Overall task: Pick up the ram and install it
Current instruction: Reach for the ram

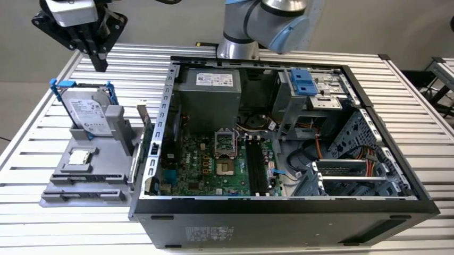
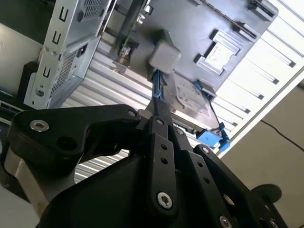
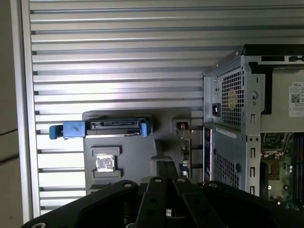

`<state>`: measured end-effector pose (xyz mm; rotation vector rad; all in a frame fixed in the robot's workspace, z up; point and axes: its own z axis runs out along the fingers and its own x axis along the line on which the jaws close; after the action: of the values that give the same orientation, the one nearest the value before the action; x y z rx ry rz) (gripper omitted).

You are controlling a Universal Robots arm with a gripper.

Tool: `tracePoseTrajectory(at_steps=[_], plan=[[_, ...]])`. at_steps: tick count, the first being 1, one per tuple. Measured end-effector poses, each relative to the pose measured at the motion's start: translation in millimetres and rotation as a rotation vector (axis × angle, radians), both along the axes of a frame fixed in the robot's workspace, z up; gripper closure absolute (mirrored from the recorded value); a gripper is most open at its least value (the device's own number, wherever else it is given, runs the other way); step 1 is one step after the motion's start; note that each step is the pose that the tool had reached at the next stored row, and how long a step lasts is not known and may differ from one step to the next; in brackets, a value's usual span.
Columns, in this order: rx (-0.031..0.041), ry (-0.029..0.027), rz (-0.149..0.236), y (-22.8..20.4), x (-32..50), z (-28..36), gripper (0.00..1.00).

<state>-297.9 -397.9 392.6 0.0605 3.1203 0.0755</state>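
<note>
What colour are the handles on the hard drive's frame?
Blue; the hard drive's frame handles show best in the exterior view.

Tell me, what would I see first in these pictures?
The big open computer case sits in the middle of the exterior view, its green motherboard showing. On the exterior view's left a silver hard drive with blue handles stands in a grey holder, and the black pincer hangs above it.

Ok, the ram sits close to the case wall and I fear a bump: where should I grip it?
Probably from above: take the ram by its upper long edge, a finger on each flat face. It stands on edge in the grey holder, so that edge is free, with the case wall close beside.
</note>
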Motion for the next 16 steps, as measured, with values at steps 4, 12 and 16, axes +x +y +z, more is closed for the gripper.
tracePoseTrajectory(at_steps=[4,12,16], plan=[[0.0,0.0,0.002,0.1,-8.9,0.0,1.0],[-0.0001,0.0001,0.004,0.4,-29.5,0.0,1.0],[0.0,0.0,0.006,0.6,-39.3,0.0,1.0]])
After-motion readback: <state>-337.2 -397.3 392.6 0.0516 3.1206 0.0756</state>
